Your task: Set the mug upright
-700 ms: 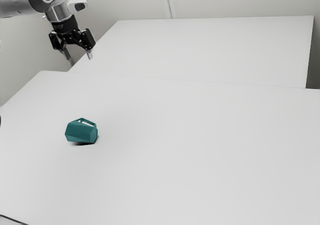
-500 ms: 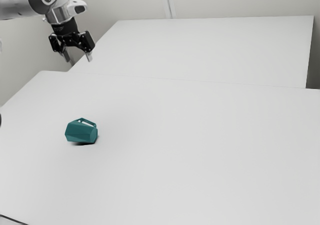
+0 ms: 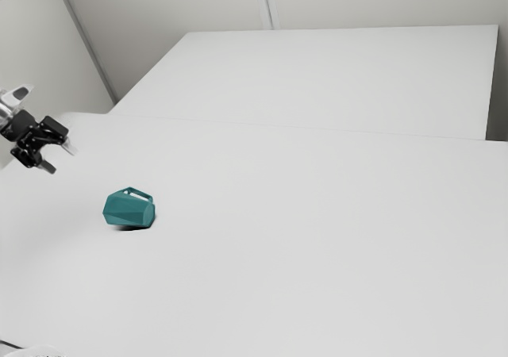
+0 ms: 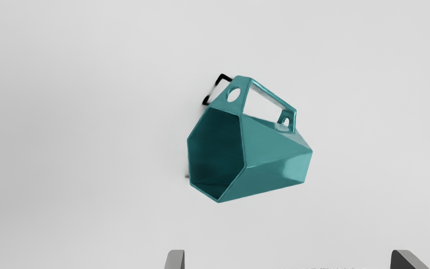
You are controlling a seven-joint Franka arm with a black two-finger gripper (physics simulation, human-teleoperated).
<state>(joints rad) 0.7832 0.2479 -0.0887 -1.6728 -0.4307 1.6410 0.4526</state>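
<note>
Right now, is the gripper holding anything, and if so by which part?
Nothing is held: the gripper is open, its fingers apart, and the mug lies on its side on the table.

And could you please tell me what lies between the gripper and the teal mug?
The exterior view shows a bare stretch of white tabletop between the open gripper and the teal mug on its side.

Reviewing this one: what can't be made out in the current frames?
Side of the mug facing the table: hidden under its body, both views.
Mug's inner bottom: lost in dark shade, wrist view.
Most of the arm: cut off by the exterior view's left edge.
Whitish object: cut by the exterior view's bottom edge.
</note>
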